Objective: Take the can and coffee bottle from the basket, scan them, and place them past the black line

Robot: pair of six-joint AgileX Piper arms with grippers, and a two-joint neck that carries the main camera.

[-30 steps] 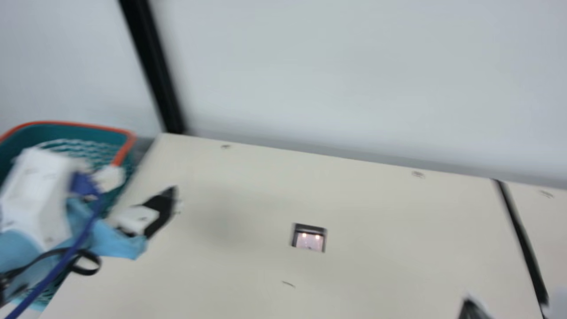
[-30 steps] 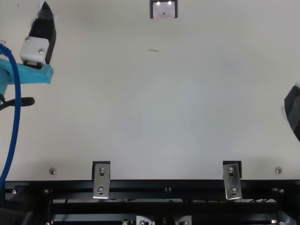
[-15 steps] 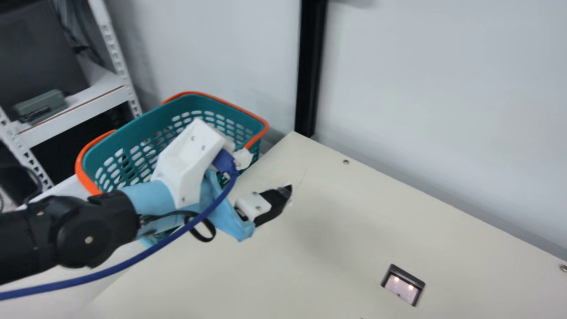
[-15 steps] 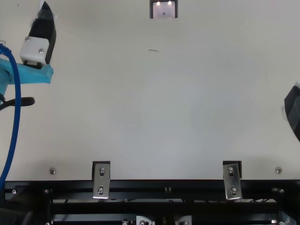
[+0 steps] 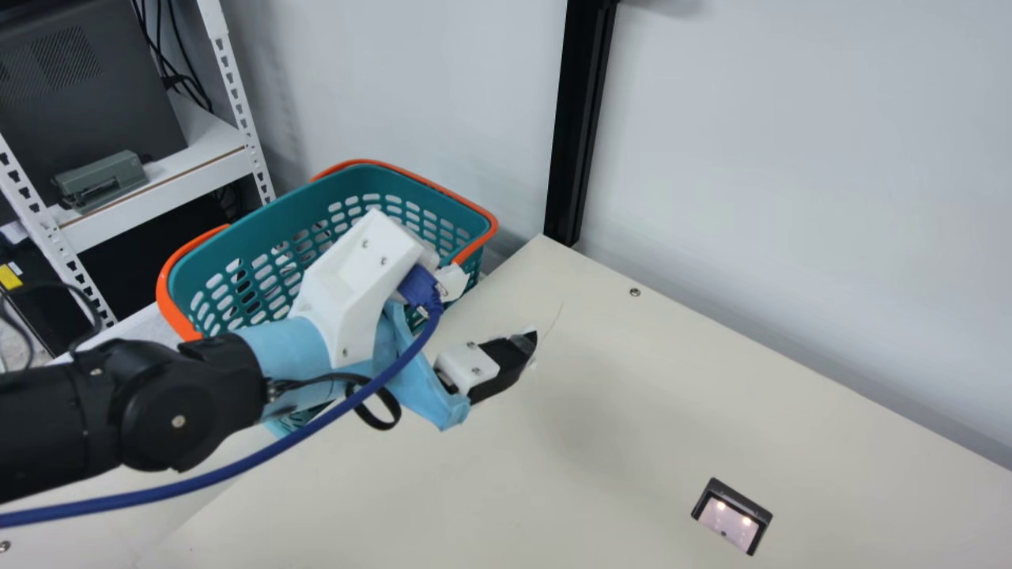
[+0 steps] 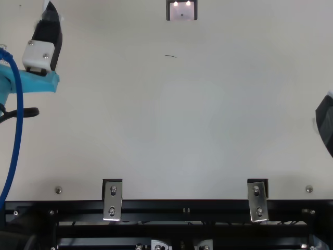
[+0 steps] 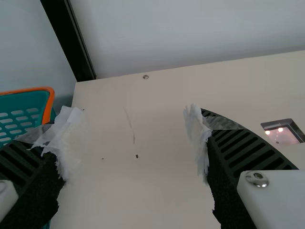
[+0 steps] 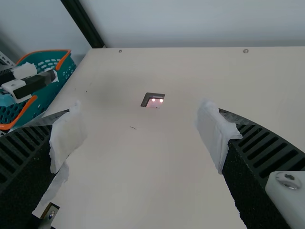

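Can and coffee bottle appear to await pickup, in what looks like the job's opening stage. Their exact whereabouts cannot be told from the pictures, though the task sentence puts them in the basket (image 5: 273,221) — teal, orange-rimmed, standing beside the cream table (image 5: 601,442) and partly behind the left arm (image 5: 178,395). Just beside it, over the table, the left gripper (image 7: 131,126) is spread wide with bare tabletop in view between its taped fingers, and it grips nothing. Across the table, the right gripper (image 8: 139,119) is likewise wide apart and empty-handed.

Set into the tabletop, well apart from the basket, the scanner (image 5: 729,523) glows with two small lights, and neither item is over it. On this evidence no step can be confirmed as done; picking, scanning and setting both goods past the black line all seem left to do. A finished run cannot be ruled out, since the items' position is unsettled.

Brands and labels offer little: a yellow patch (image 5: 10,276) sits low by the metal shelving (image 5: 166,186) in the background, and no lettering can be read — on it, the basket or the scanner.
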